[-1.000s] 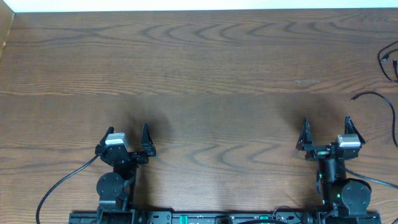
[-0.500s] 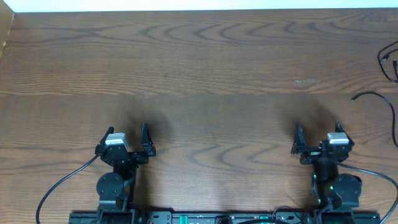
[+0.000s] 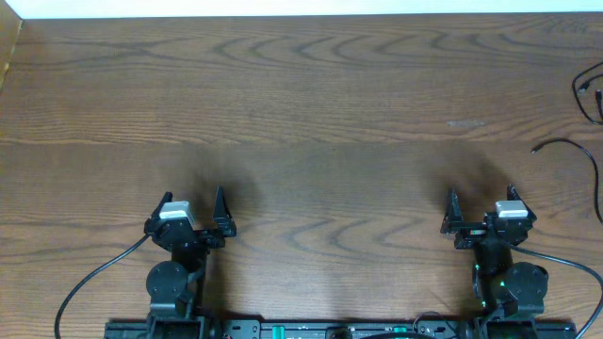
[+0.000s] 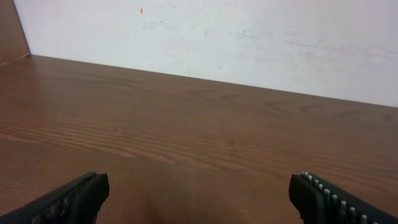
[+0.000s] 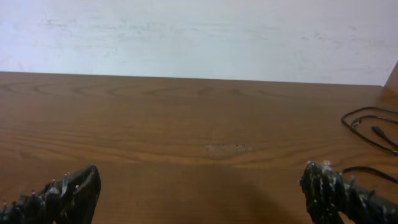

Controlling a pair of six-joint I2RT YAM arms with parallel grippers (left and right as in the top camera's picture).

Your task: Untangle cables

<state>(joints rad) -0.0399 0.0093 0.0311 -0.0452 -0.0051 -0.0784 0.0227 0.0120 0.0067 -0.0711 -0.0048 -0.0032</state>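
A thin black cable lies at the table's far right edge; a loop (image 3: 589, 92) sits above a loose strand (image 3: 562, 143). It also shows in the right wrist view (image 5: 367, 119), ahead and to the right of the fingers. No white cable is in view. My left gripper (image 3: 194, 196) is open and empty near the front edge, over bare wood in the left wrist view (image 4: 199, 190). My right gripper (image 3: 481, 194) is open and empty, well short and left of the black cable; its fingers also show wide apart in the right wrist view (image 5: 199, 183).
The brown wooden table (image 3: 311, 104) ends at a white wall along the back. A thicker black arm cable (image 3: 89, 278) curves off the left gripper, and another (image 3: 565, 268) off the right gripper. A pale scuff (image 3: 464, 122) marks the wood.
My right gripper has moved down and turned slightly, then held still. The left arm and the black cable have not moved.
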